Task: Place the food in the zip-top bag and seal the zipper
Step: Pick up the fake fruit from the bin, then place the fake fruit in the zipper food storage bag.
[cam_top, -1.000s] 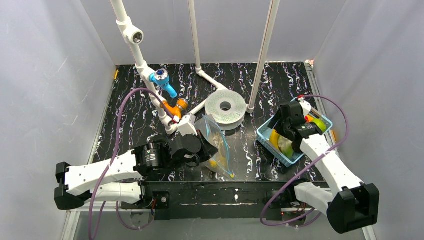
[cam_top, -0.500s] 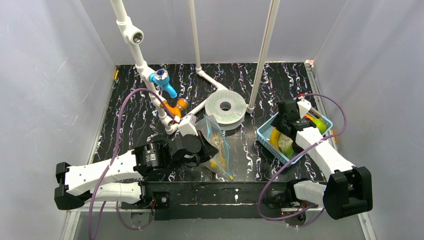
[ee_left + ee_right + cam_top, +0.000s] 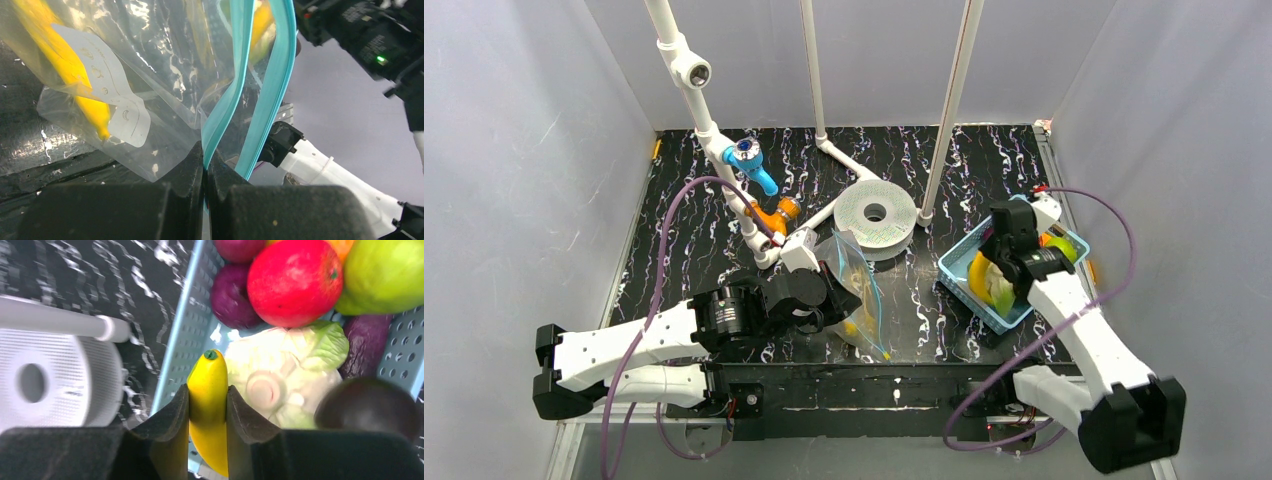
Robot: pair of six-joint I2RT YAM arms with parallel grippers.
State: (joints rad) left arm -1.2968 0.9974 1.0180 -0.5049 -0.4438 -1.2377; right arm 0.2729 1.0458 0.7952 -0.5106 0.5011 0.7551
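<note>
Right gripper [image 3: 207,390]: jaws pressed against both flanks of the banana [image 3: 207,371], which sits along the left wall of the light-blue basket [image 3: 182,325] by the right edge of the bench [image 3: 684,200]. Step in hand, by judgement: pick-up of one food item for transfer.

Left gripper [image 3: 205,157]: jaws together on one lip of the zipper [image 3: 227,105], holding the zip-top bag [image 3: 150,70] upright near the middle of the bench's near edge. The other teal lip stands apart, so the mouth is agape.

Bag contents: at least one yellow piece [image 3: 75,75], seen through the film.

Basket contents, besides the banana:
- red apple [image 3: 295,282]
- purple fruits [image 3: 232,300]
- green fruit [image 3: 385,275]
- white-and-green lumpy piece [image 3: 280,375]

The next move likely calls for a lift clear of the basket wall, carriage leftward, and release between the teal lips. Sealing is not yet begun.
</note>
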